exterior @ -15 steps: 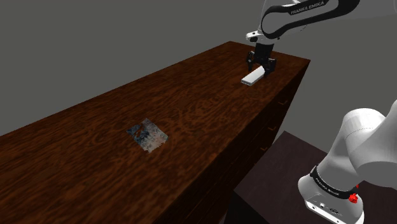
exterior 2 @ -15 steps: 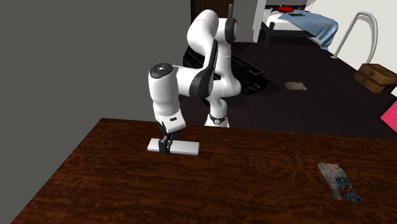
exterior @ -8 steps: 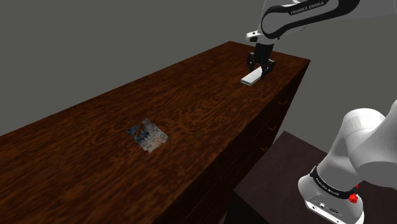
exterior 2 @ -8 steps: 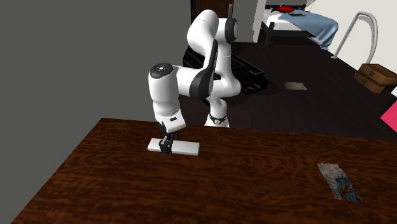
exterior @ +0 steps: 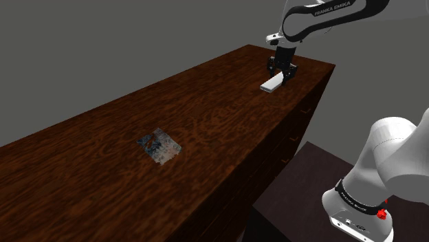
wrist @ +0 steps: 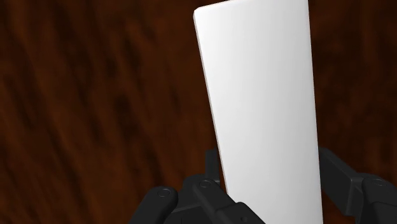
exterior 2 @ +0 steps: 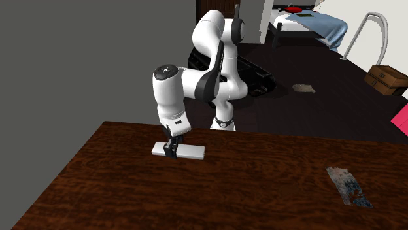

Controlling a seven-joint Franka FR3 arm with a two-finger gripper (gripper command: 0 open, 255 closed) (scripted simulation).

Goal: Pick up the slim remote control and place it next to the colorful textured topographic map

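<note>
The slim remote control point(exterior: 272, 84) is a plain white flat bar lying on the dark wooden tabletop point(exterior: 206, 110) near its far right end in the shoulder view. My black gripper point(exterior: 281, 71) stands upright over it, shut on the remote across its width. In the second exterior view the gripper point(exterior 2: 172, 151) clasps the remote point(exterior 2: 189, 151) near its middle. The wrist view has the white remote point(wrist: 264, 108) running away between my two fingers point(wrist: 213, 167), which press its long sides. The colourful topographic map point(exterior: 159, 145) lies flat farther down the table, well apart from the remote, and appears in the second exterior view as the map point(exterior 2: 348, 185).
The long wooden top sits on a dresser with drawers point(exterior: 292, 134) facing my stand point(exterior: 357, 213). A grey wall point(exterior: 103, 48) runs behind the table. In the second exterior view a bed point(exterior 2: 314, 23) and a box point(exterior 2: 386, 78) stand far off on the floor.
The fingers have come together on the remote's sides; a second ago they stood apart around it. The remote and the arm have not shifted since.
</note>
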